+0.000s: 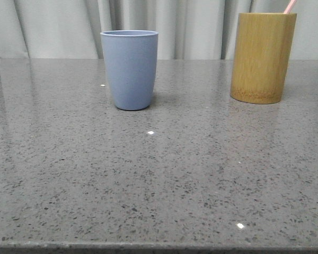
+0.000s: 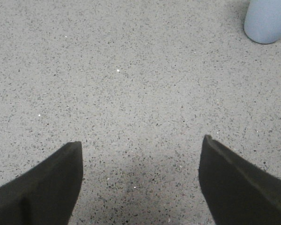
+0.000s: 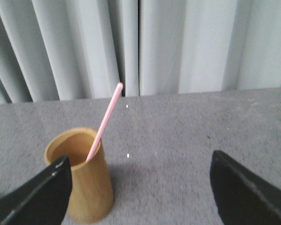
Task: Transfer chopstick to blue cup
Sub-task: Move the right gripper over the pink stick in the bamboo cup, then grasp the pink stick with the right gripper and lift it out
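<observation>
A pale pink chopstick (image 3: 104,123) leans in a yellow-brown bamboo holder (image 3: 82,176); in the front view only its tip (image 1: 290,6) shows above the holder (image 1: 262,57) at the back right. The grey-blue cup (image 1: 130,69) stands upright at the back, left of centre, and looks empty from what shows. Its base shows in the left wrist view (image 2: 268,21). My right gripper (image 3: 140,161) is open and empty, above the table beside the holder. My left gripper (image 2: 141,145) is open and empty over bare table, well away from the cup. Neither gripper shows in the front view.
The speckled grey stone table (image 1: 159,174) runs to a front edge at the bottom of the front view. Pale curtains (image 1: 58,26) hang close behind the table's back edge.
</observation>
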{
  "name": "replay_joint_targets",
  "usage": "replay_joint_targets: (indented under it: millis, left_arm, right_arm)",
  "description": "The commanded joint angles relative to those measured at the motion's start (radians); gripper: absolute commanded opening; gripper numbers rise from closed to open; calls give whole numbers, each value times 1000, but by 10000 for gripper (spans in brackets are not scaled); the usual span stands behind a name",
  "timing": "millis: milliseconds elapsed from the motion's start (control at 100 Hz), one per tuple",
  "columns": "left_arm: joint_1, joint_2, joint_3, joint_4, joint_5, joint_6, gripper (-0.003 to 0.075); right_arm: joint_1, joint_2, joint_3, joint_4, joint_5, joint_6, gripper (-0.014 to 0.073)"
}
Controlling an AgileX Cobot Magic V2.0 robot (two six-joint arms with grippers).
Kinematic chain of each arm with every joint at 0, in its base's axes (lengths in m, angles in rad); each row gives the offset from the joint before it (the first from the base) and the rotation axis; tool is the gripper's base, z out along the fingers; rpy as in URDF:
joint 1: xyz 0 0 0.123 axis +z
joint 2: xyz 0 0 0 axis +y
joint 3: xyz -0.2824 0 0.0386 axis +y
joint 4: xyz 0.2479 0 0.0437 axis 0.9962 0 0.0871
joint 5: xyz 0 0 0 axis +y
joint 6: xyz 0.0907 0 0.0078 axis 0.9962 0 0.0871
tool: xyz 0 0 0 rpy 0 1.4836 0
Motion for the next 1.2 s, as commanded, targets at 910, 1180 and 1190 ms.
replay_joint_targets:
  millis: [910, 1180, 1190]
  left_arm:
    - [2, 2, -24, -18, -70, -14, 503]
    - [2, 2, -24, -18, -70, -14, 503]
    - [2, 2, -24, -18, -70, -14, 503]
  right_arm:
    - [107, 507, -31, 113, -640, 19, 602]
    - [107, 553, -37, 113, -742, 52, 602]
    - [107, 555, -37, 113, -748, 53, 602]
